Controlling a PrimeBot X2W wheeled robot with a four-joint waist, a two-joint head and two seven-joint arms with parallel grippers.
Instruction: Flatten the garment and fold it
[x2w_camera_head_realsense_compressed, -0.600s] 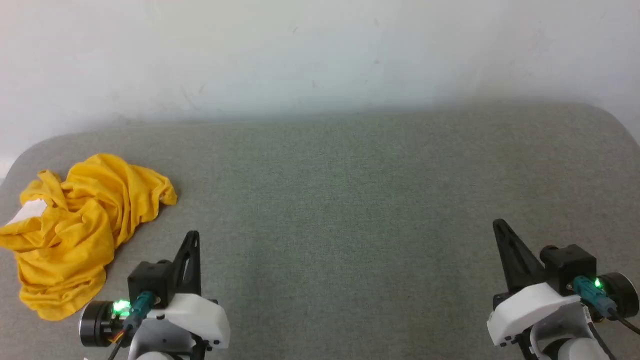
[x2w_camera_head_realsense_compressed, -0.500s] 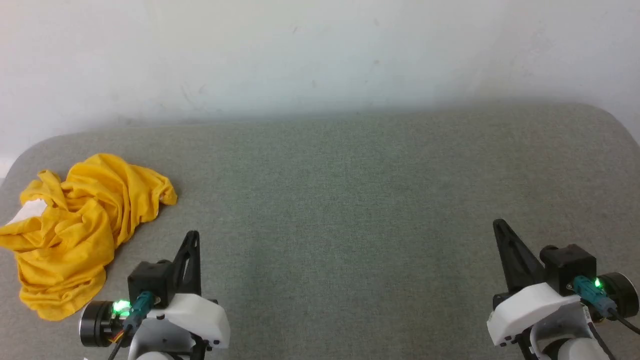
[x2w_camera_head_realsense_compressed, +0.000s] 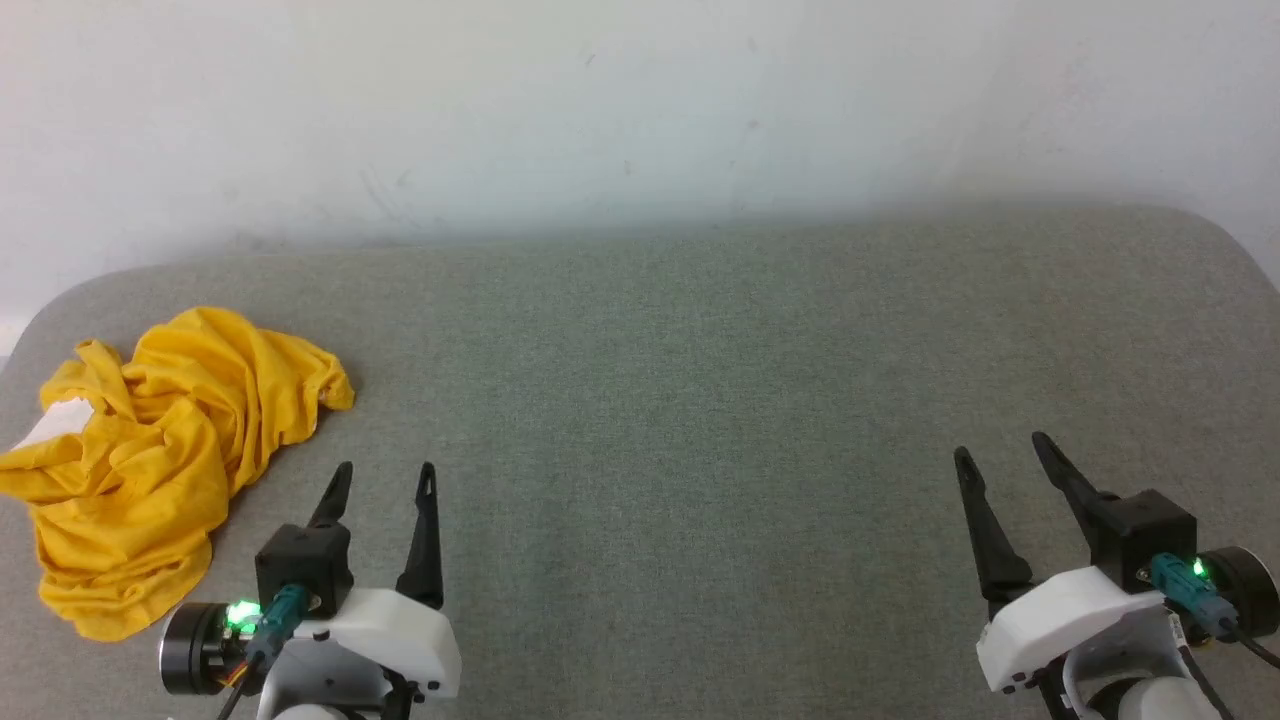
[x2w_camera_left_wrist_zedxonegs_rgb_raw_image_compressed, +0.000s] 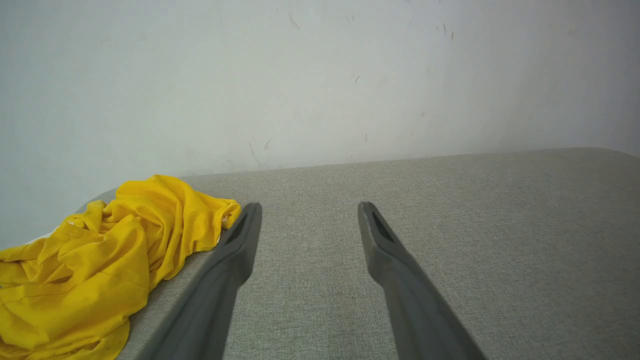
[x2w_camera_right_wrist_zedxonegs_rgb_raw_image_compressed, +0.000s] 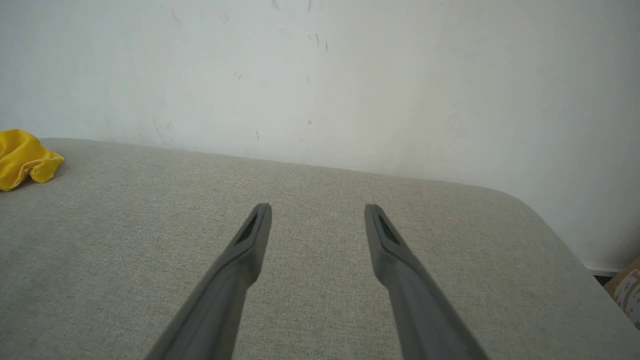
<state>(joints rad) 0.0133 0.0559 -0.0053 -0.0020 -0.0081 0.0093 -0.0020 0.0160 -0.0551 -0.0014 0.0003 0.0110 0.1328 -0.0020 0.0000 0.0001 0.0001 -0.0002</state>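
- The garment (x2w_camera_head_realsense_compressed: 170, 440) is a crumpled yellow heap at the far left of the grey padded surface (x2w_camera_head_realsense_compressed: 700, 400), near the left gripper (x2w_camera_head_realsense_compressed: 385, 470).
- Likely light, limp and prone to bunching; a free hem edge or the near corner looks the best hold.
- Pincers: left gripper and right gripper (x2w_camera_head_realsense_compressed: 1002, 448) both have fingers spread apart and are empty.
- Collar, sleeves and print are lost in the folds; the heap's left edge is cut off.

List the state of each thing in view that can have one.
garment: crumpled in a heap at the left end of the grey surface, not yet flattened, not held
left gripper: open, empty, near the garment
right gripper: open, empty, far from the garment
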